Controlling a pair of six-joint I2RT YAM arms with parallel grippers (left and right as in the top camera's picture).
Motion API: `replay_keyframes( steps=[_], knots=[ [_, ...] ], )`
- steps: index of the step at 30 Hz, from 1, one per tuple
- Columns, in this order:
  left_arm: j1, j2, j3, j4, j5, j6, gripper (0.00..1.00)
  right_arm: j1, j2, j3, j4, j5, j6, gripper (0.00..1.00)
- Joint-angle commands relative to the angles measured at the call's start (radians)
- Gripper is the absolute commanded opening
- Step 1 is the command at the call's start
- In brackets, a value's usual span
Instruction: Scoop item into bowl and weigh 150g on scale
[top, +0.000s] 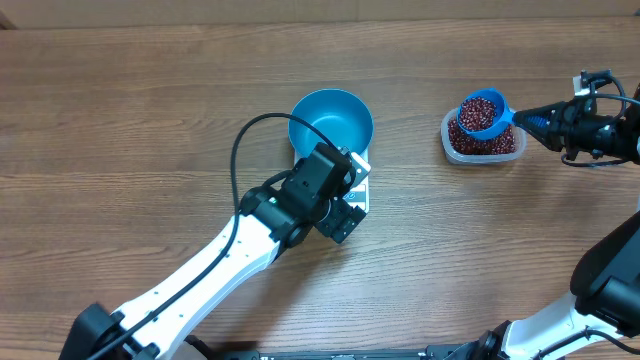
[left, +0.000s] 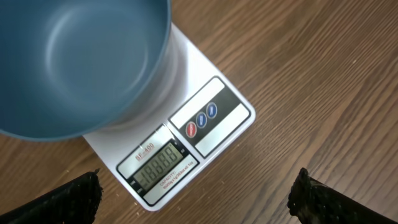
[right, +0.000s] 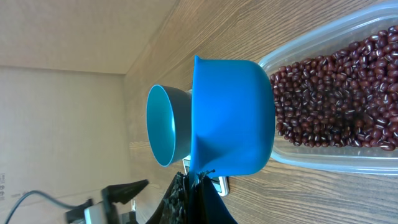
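the wooden surface (top: 150, 120) carries everything and runs under both sets of jaws. the left arm (top: 220, 260) reaches in from the near edge, and the left jaws stand wide apart, holding nothing, one dark fingertip (left: 71, 199) at each side of the wrist view.

the blue bowl (top: 330, 120) is just ahead of the left jaws and well apart from the right jaws. it sits on the white scale (left: 180, 130). from the left wrist its smooth inside (left: 74, 62) fills the area ahead of and above the open jaws.

the scale lies under and just ahead of the left jaws, in line with the gap between them. its display (left: 158, 163) is nearest to them and shows a full row of digits, with three round buttons (left: 202, 121) beside it.

the clear plastic tub (top: 510, 150) is just ahead of the right jaws and below them. the right jaws are clamped on the handle of the small blue scoop (right: 233, 118). its cup hangs over the tub, with the bowl farther off beyond it.

small red-brown beans (right: 336, 93) lie in the tub, and more fill the scoop's cup (top: 478, 115) just past the right jaws.
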Motion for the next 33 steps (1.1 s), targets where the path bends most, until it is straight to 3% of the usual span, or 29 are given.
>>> replay_keyframes(
  steps=[1,10,26,33],
  knots=[
    [0.000,-0.039,0.000,0.013,-0.018,-0.002,1.00,-0.003,0.000,0.002,0.003,-0.024,-0.011,0.04],
    [0.000,-0.088,0.032,-0.024,-0.041,-0.002,1.00,-0.003,0.000,0.001,0.003,-0.024,-0.011,0.04],
    [0.001,-0.386,0.085,-0.308,-0.044,0.008,1.00,-0.003,0.000,0.001,-0.013,-0.024,-0.011,0.04],
    [0.001,-0.412,0.085,-0.401,-0.106,0.043,1.00,-0.003,0.000,0.001,-0.016,-0.024,-0.011,0.04]
  ],
)
